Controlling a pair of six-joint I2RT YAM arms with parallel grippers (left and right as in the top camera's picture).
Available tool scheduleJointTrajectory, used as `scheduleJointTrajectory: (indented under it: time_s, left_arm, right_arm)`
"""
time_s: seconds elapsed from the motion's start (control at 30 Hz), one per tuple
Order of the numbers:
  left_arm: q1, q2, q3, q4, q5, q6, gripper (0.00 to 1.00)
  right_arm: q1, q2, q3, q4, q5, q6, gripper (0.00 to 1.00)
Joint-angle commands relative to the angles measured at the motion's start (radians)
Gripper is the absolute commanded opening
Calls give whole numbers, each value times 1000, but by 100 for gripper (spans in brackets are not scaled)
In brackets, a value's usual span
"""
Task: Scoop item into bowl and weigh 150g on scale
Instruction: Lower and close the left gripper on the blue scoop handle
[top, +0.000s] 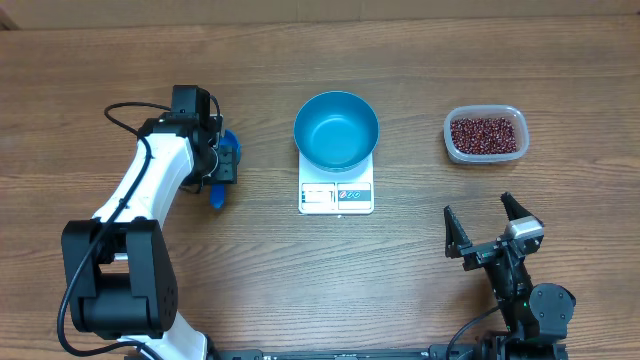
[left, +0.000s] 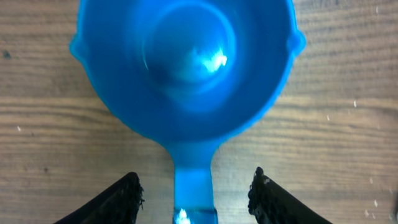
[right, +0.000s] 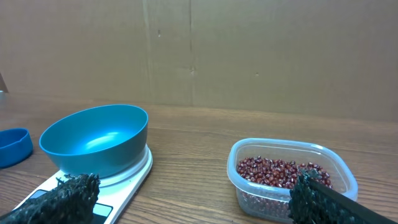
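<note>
Wooden surface (top: 400, 300): left end effector (left: 194, 186) poised astride the scoop's handle, nothing gripped yet.
Its jaws stand partway apart, one on each side of the blue scoop's (left: 186, 74) handle (left: 191, 171), with bare wood showing in both gaps. For a sound pick, I would centre the handle between the pads, close squarely low on it, and keep the cup level on the lift. The scoop lies empty, left of the white scale (top: 336, 196). The blue bowl (top: 336, 130) sits empty on the scale. The beans (top: 486, 133) lie in a clear tub (top: 452, 150) on the far right, well apart. The right end effector (top: 488, 228) hangs wide open and empty, near the tub.
</note>
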Motion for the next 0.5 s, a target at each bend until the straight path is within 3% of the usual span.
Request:
scheduleJointTrajectory:
  time_s: [0.0, 0.33, 0.47]
  left_arm:
    - [-1, 9, -43, 42, -3, -21, 57]
    - [-1, 9, -67, 68, 30, -40, 52]
    - [-1, 9, -79, 72, 58, -125, 45]
  right_arm:
    - [4, -8, -11, 6, 7, -2, 100]
    - [4, -8, -11, 5, 7, -2, 100]
    - [4, -8, -11, 6, 7, -2, 100]
